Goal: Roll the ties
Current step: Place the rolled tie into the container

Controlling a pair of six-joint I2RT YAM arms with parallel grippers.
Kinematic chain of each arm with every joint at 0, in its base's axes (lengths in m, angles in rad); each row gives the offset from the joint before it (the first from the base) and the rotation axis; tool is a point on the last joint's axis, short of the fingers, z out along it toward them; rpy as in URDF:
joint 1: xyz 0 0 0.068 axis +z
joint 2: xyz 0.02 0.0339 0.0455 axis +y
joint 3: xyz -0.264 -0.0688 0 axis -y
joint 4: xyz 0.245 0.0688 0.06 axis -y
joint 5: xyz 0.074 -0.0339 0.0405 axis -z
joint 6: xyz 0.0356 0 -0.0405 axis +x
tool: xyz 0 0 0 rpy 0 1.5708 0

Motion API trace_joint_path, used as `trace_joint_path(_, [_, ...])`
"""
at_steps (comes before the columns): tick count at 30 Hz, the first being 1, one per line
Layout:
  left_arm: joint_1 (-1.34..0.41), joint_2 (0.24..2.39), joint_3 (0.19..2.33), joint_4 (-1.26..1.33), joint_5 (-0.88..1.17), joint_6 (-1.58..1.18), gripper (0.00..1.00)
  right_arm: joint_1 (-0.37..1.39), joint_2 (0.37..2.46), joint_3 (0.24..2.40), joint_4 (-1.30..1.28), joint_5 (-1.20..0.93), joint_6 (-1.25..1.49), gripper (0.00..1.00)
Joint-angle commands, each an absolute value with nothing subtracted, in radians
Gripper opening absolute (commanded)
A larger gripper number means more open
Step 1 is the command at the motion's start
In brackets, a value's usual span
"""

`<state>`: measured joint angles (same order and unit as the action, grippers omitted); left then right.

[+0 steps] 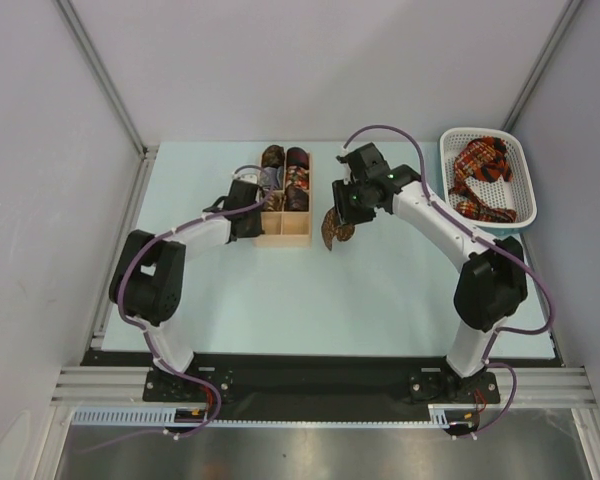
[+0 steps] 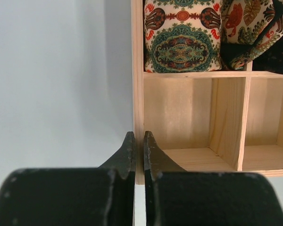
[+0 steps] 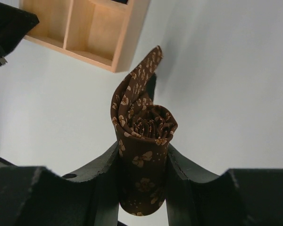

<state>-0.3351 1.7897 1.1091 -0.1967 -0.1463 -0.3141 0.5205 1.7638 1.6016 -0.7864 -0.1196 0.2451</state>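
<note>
My right gripper [image 3: 142,160] is shut on a rolled brown tie with small gold flowers [image 3: 141,127]; its loose pointed tail sticks up beside the roll. In the top view this tie [image 1: 336,230] hangs under the right gripper [image 1: 342,215], just right of the light wooden divided box [image 1: 285,237]. My left gripper [image 2: 138,141] is shut on the box's left wall [image 2: 137,94], one finger on each side, and it shows in the top view [image 1: 256,222]. Rolled patterned ties [image 2: 181,37] fill the box's far compartments [image 1: 285,172]. The two near compartments hold nothing.
A white perforated basket [image 1: 526,170] at the back right holds loose red plaid ties [image 1: 480,182]. The box's near corner [image 3: 125,44] lies just ahead of the held roll, with the left gripper's body [image 3: 4,26] at its left. Grey walls enclose the table.
</note>
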Motion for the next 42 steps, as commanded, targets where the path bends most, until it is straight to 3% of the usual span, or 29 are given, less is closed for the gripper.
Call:
trace_joint_path(1, [-0.416,1.75,1.068,-0.229,-0.092,-0.34,0.0,0.541,1.793,1.664,-0.795,-0.1,0.281,0.24])
trace_joint_path(15, [-0.575,1.717,1.032,-0.19,-0.152,-0.506,0.01,0.609,1.881,1.709,-0.753,-0.068,0.331,0.24])
trace_joint_path(21, [-0.626,1.697,1.025,-0.166,-0.141,-0.555,0.1,0.623,1.928,1.718,-0.729,-0.058,0.353,0.23])
trace_joint_path(28, [-0.635,1.638,0.979,-0.132,-0.117,-0.569,0.43,0.65,1.997,1.772,-0.722,-0.04,0.388,0.23])
trace_joint_path(31, [-0.634,1.597,0.954,-0.13,-0.12,-0.568,0.5,0.666,2.017,1.799,-0.732,-0.034,0.403,0.23])
trace_joint_path(42, [-0.548,1.453,0.802,-0.045,-0.045,-0.581,0.51,0.725,2.069,1.806,-0.767,-0.002,0.445,0.22])
